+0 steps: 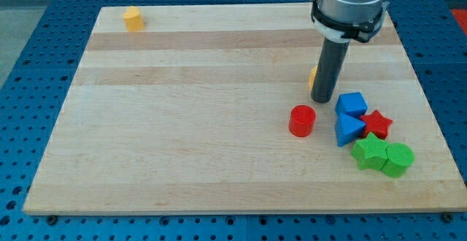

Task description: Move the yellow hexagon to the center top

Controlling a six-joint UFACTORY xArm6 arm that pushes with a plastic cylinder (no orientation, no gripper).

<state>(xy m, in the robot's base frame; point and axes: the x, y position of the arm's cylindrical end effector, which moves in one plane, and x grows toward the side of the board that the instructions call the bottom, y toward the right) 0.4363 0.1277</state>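
Note:
A yellow block with a heart-like outline sits near the board's top left corner. My tip rests on the board right of centre, far to the right of that block. A second yellow block shows only as a sliver at the left edge of the rod, mostly hidden behind it; its shape cannot be made out.
A red cylinder lies just below and left of my tip. To the tip's lower right are a blue block, a blue triangle, a red star and two green blocks. The wooden board lies on a blue perforated table.

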